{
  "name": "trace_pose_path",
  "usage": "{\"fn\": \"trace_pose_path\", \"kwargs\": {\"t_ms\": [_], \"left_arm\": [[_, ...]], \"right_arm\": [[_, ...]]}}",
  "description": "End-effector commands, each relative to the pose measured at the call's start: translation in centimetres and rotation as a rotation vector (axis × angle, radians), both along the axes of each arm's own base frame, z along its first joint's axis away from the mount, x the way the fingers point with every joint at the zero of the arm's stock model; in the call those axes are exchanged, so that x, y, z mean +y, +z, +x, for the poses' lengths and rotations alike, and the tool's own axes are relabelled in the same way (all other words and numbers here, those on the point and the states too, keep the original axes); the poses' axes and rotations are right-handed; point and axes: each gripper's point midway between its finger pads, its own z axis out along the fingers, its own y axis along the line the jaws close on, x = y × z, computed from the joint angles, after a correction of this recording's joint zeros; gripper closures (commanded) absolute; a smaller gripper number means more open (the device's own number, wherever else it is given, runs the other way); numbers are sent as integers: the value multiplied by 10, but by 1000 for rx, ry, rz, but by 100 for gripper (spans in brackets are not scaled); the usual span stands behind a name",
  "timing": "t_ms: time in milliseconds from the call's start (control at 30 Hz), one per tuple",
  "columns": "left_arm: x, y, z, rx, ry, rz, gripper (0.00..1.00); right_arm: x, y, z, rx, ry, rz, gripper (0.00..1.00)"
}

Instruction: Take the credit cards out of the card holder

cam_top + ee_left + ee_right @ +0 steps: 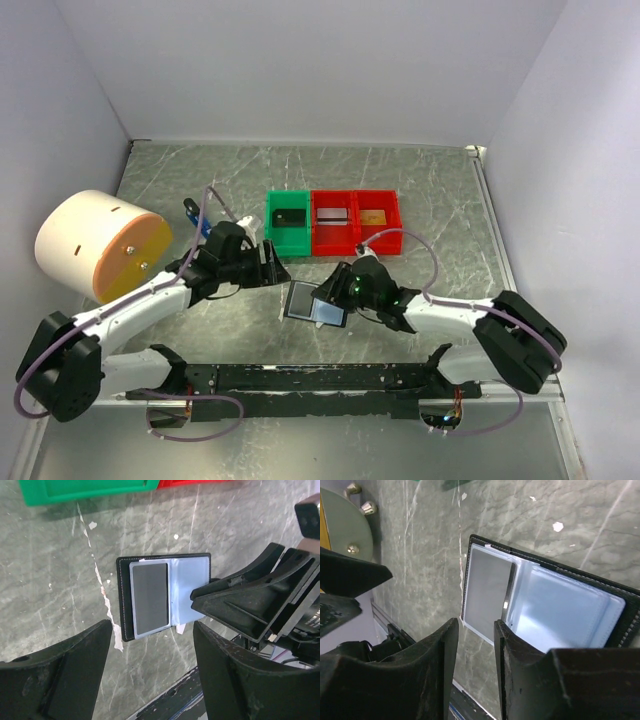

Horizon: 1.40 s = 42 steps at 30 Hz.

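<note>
The right end effector [476,626], jaws narrowly parted, sits at the edge of the card holder [560,572] lying open on the worktop [420,570] just ahead, a grey credit card [487,590] in its sleeve, while the left end effector [152,627] hovers wide open nearby.

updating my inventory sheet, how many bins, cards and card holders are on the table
green and red plastic bins: 3
thin flat plastic cards: 4
black folding card holder: 1
total: 8
</note>
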Motion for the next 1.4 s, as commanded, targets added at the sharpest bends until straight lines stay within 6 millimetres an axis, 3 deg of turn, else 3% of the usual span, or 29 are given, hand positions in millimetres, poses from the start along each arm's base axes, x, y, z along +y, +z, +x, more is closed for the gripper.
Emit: {"fn": "trace_pose_path", "kwargs": {"t_ms": [0, 167, 367, 700, 867, 1033, 1200, 1367], "left_arm": [[-8, -5, 7, -22, 2, 6, 24], [-13, -14, 5, 5, -7, 11, 28], [-24, -24, 2, 19, -55, 10, 32], [-43, -51, -6, 64, -112, 18, 37], [-54, -65, -10, 88, -142, 32, 45], [-53, -79, -9, 108, -127, 97, 56], [-54, -78, -8, 102, -122, 106, 64], [-50, -71, -4, 71, -94, 103, 64]], "right_arm": [[24, 13, 4, -28, 76, 61, 65], [34, -3, 6, 19, 82, 16, 66], [8, -36, 8, 80, -26, -111, 67], [-11, -72, 7, 149, -19, -223, 68], [-5, -71, 8, 140, 18, -196, 70], [-6, -72, 7, 131, 46, -226, 70], [-3, -64, 8, 114, 79, -213, 68], [-3, -56, 11, 89, 86, -216, 69]]}}
